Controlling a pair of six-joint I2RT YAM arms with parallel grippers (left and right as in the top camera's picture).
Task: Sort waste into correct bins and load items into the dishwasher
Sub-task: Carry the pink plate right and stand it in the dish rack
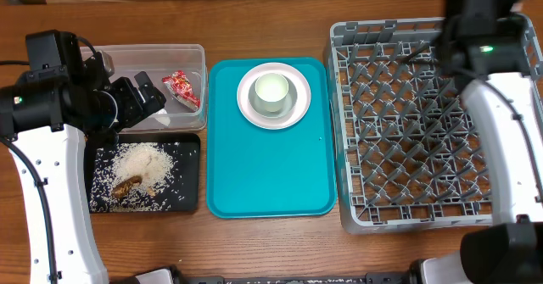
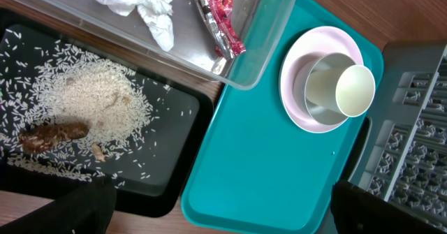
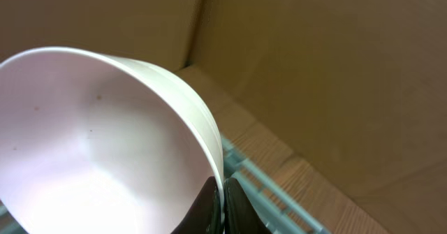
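My left gripper hangs open over the clear bin, nothing between its fingers. In that bin lie the crumpled white napkin and the red wrapper. Loose rice and a brown scrap lie in the black tray bin. On the teal tray a pale plate carries a small bowl and a white cup. My right gripper is shut on the rim of a pale pink bowl above the grey dishwasher rack.
In the overhead view my right arm covers the rack's back right corner and hides the held bowl. The teal tray sits between the two bins and the rack. A brown cardboard wall stands behind the table.
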